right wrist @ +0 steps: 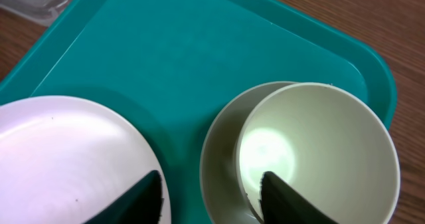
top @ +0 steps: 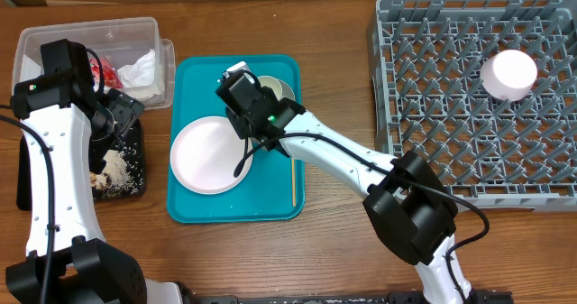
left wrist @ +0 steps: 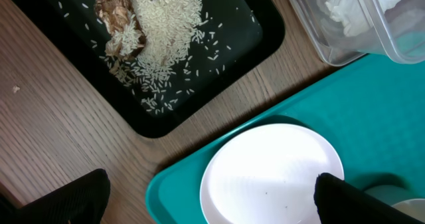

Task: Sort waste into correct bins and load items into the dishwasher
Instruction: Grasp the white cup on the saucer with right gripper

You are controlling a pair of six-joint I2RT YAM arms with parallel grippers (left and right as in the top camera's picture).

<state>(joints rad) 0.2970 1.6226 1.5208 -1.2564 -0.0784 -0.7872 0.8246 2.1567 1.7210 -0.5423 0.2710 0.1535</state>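
Note:
A teal tray holds a white plate and a pale green cup standing in a pale green saucer. My right gripper is open. It straddles the near wall of the cup, with one finger inside it and one outside over the plate's edge. In the overhead view the right gripper covers most of the cup. My left gripper is open and empty. It hovers over the black tray's right edge, beside the teal tray.
A black tray of spilled rice and scraps lies left of the teal tray. A clear plastic bin holding red and white waste stands at the back left. A grey dish rack at the right holds a white cup. A wooden stick lies on the teal tray's right side.

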